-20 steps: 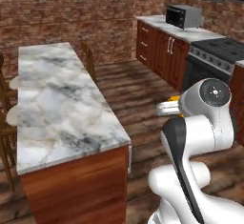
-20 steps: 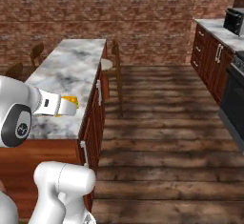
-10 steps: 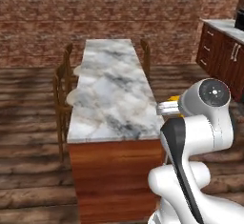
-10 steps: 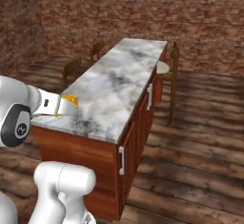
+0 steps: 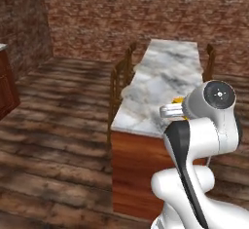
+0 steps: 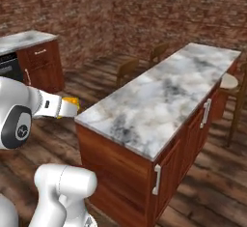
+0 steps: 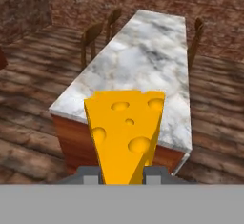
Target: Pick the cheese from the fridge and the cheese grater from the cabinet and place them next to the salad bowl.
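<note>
My fingers [image 7: 88, 174] are clamped on the cheese [image 7: 125, 130], which stands up between them in the hand view. The gripper [image 6: 72, 106] carries it in the air just off the near end of the marble island [image 6: 164, 93], with chairs [image 5: 121, 74] along the island's sides.

The white arm is folded up pretty tight here: from the base views you get the fat lower link rising, a dark elbow joint, then the round wrist housing sitting high with the forearm pointing forward and roughly level. The gripper [image 6: 71, 106] sticks out ahead of the wrist, and in the left base view it just peeks out beside the wrist housing [image 5: 176, 107]. In the hand view the fingers [image 7: 89, 174] are pinched in on both sides of the cheese [image 7: 125, 132], holding it by its narrow end with the wide end pointing away from the hand.
</note>
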Tool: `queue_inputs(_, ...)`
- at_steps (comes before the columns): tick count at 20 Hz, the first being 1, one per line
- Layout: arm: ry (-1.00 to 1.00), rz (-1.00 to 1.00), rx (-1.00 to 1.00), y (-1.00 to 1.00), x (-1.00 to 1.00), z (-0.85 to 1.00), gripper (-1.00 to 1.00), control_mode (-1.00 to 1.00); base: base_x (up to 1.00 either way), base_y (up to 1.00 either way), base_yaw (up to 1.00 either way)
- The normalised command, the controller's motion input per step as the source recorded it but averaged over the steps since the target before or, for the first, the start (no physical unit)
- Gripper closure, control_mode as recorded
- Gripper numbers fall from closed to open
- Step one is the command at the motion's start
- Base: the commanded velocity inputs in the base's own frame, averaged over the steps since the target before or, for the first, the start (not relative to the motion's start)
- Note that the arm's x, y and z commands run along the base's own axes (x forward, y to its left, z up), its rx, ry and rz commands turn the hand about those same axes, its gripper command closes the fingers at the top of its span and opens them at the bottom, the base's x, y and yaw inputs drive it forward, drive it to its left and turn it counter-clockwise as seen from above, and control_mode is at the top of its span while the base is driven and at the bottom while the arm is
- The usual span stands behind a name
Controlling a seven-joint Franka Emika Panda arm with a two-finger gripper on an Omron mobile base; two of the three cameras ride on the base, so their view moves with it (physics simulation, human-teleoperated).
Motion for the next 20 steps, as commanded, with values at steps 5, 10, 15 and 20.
queue_inputs(5,0.00,0.00,0.00,0.00,0.00,0.00,1.00,1.00,0.00,0.36,0.54)
queue_inputs(10,0.00,0.00,0.00,0.00,0.00,0.00,1.00,1.00,0.00,0.28,0.55)
queue_inputs(15,0.00,0.00,0.00,0.00,0.00,0.00,1.00,1.00,0.00,0.26,0.54)
queue_inputs(20,0.00,0.00,0.00,0.00,0.00,0.00,1.00,1.00,0.00,0.26,0.51)
